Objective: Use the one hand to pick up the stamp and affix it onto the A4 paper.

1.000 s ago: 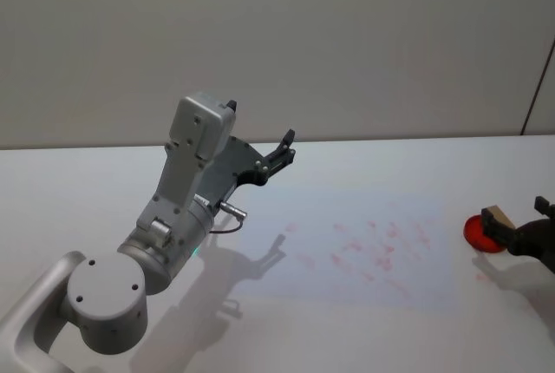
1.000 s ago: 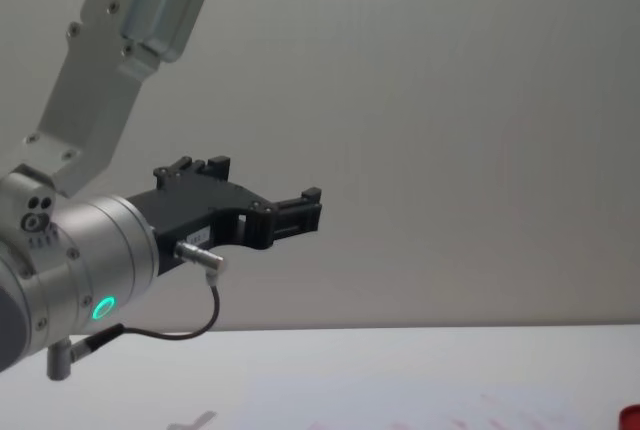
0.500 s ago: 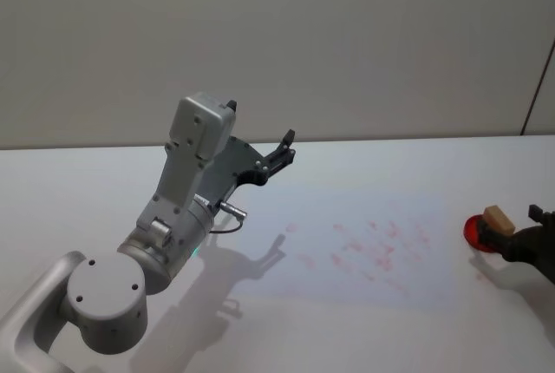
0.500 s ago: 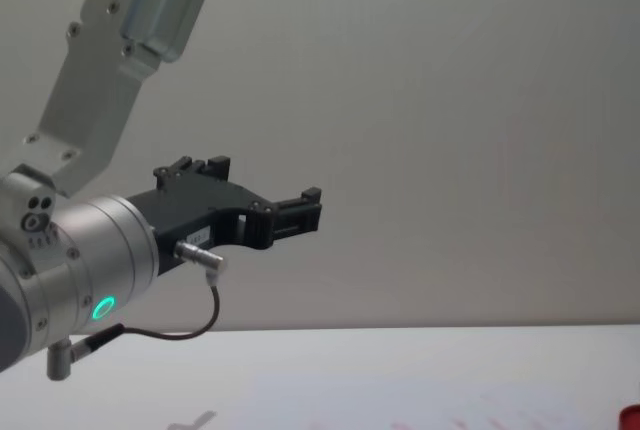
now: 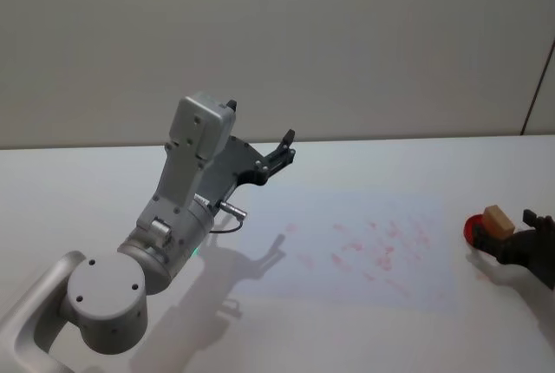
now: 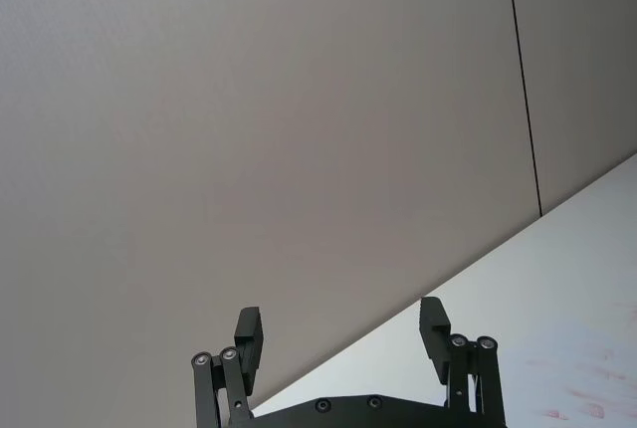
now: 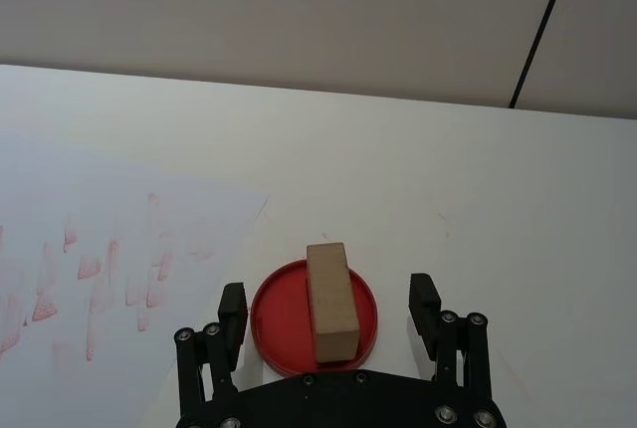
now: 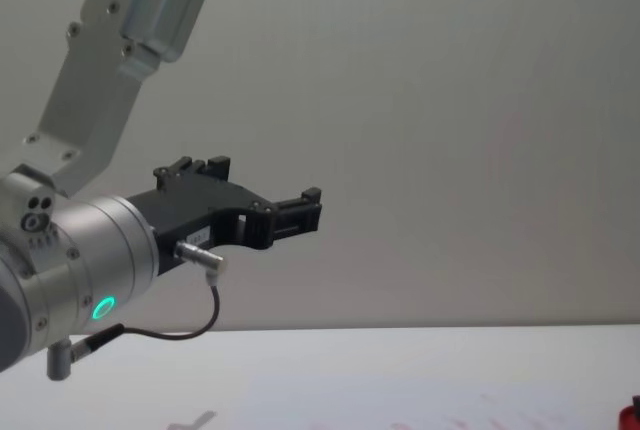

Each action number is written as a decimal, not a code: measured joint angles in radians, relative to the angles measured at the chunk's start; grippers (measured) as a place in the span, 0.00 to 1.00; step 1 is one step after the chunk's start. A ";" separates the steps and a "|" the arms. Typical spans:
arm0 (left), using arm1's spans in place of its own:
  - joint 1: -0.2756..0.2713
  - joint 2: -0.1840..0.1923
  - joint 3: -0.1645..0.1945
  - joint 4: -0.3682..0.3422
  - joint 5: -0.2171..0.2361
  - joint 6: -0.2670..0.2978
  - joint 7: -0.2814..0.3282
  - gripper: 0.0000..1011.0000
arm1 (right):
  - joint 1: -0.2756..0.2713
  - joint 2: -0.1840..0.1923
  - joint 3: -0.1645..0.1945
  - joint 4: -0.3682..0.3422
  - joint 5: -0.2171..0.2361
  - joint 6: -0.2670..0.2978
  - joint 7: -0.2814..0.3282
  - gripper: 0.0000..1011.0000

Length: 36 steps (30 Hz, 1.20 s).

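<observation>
The right gripper (image 7: 328, 297) stands spread wide and holds nothing. Between its fingers, touching neither, lies the stamp (image 7: 331, 302), a plain tan-brown block with a wooden look, longer than wide. It rests on a round red pad (image 7: 282, 323), which seems a little wider than the stamp is long. The A4 paper (image 5: 347, 247), white with faint pinkish-red marks, lies to that gripper's left. The left gripper (image 6: 340, 321) hangs open and empty, raised above the table (image 5: 87, 182).

Head cam looks down on the worktop (image 5: 87, 182) from up high. Chest cam sits low, facing the far wall (image 8: 450, 100). Wrist cams peek close past the left pincer (image 6: 338, 333) and right pincer (image 7: 328, 297); head and right wrist share the A4 paper (image 5: 355, 247).
</observation>
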<state>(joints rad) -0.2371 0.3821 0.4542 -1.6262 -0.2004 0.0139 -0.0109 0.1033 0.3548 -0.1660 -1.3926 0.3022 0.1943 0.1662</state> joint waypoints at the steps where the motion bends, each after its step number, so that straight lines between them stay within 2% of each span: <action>1: 0.000 0.000 0.000 0.000 0.000 0.000 0.000 0.99 | 0.000 0.000 0.000 0.000 0.000 0.000 0.000 0.99; 4: 0.000 0.000 0.000 0.000 0.000 0.000 0.000 0.99 | 0.009 -0.006 -0.003 0.012 -0.002 0.001 -0.002 0.98; 13: 0.000 0.000 0.000 0.000 0.000 0.000 0.000 0.99 | 0.026 -0.016 -0.007 0.034 -0.005 0.001 -0.005 0.79; 17: 0.000 0.000 0.000 0.000 0.000 0.000 0.000 0.99 | 0.035 -0.021 -0.009 0.045 -0.008 0.000 -0.006 0.64; 23: 0.000 0.000 0.000 0.000 0.000 0.000 0.000 0.99 | 0.042 -0.026 -0.010 0.054 -0.011 -0.002 -0.006 0.48; 24: 0.000 0.000 0.000 0.000 0.000 0.000 0.000 0.99 | 0.043 -0.026 -0.010 0.055 -0.011 -0.002 -0.006 0.42; 27: 0.000 0.000 0.000 0.000 0.000 0.000 0.000 0.99 | 0.045 -0.028 -0.011 0.058 -0.012 -0.003 -0.005 0.34; 28: 0.000 0.000 0.000 0.000 0.000 0.000 0.000 0.99 | 0.045 -0.028 -0.011 0.058 -0.012 -0.003 -0.005 0.28; 32: 0.000 0.000 0.000 0.000 0.000 0.000 0.000 0.99 | 0.046 -0.030 -0.011 0.060 -0.012 -0.005 -0.002 0.22; 36: 0.000 0.000 0.000 0.000 0.000 0.000 0.000 0.99 | 0.046 -0.030 -0.012 0.060 -0.012 -0.005 0.000 0.22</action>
<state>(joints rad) -0.2371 0.3821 0.4542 -1.6262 -0.2004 0.0139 -0.0109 0.1498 0.3245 -0.1775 -1.3323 0.2904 0.1891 0.1661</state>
